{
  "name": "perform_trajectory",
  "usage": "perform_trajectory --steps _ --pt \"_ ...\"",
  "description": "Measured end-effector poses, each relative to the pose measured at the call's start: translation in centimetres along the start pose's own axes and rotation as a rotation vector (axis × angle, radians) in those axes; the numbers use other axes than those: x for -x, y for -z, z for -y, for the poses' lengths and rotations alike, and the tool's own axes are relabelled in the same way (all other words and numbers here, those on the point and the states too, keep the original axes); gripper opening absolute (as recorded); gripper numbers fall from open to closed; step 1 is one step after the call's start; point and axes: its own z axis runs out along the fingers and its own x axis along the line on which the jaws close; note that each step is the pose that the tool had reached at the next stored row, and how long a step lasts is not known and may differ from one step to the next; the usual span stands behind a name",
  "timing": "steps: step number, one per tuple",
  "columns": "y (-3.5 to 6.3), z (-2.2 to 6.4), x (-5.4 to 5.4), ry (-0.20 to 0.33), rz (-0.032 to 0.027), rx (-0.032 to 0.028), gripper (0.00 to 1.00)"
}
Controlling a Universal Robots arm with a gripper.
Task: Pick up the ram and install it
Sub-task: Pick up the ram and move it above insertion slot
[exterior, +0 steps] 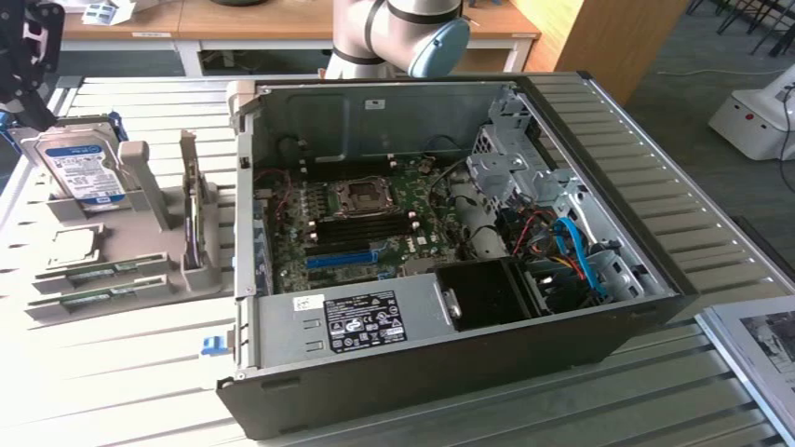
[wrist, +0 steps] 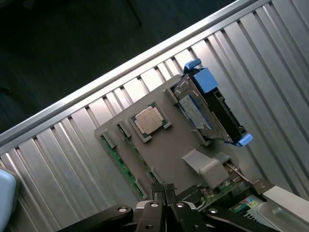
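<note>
Two green sticks lie flat in shallow slots at the near edge of a grey holder [exterior: 168, 279], and the outer one is the ram [exterior: 89, 300], with a second stick [exterior: 110, 270] just beside it. The pincer [exterior: 41, 116] hangs over the far end of that holder, well above the ram and not touching it. Its fingers are clenched together with nothing between them, as the wrist view makes plain at the pincer [wrist: 163, 189]. In that view the ram [wrist: 120, 162] runs along the rim of the holder [wrist: 169, 154], near the fingertips but apart from them. A hard drive [exterior: 81, 168] in a blue frame stands tilted in the holder, off to one side of the pincer. Between the drive and the ram sits a square silver processor chip [exterior: 74, 244]. Well apart from the pincer, toward the exterior view's right, an open computer case [exterior: 597, 307] lies on the slatted metal table [exterior: 112, 382] with its motherboard [exterior: 360, 223] exposed.
</note>
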Motion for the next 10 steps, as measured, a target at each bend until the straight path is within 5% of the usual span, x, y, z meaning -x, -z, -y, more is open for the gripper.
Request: perform_trajectory --steps 10 --pt "0.0 0.0 0.0 0.135 -0.0061 0.0032 0.14"
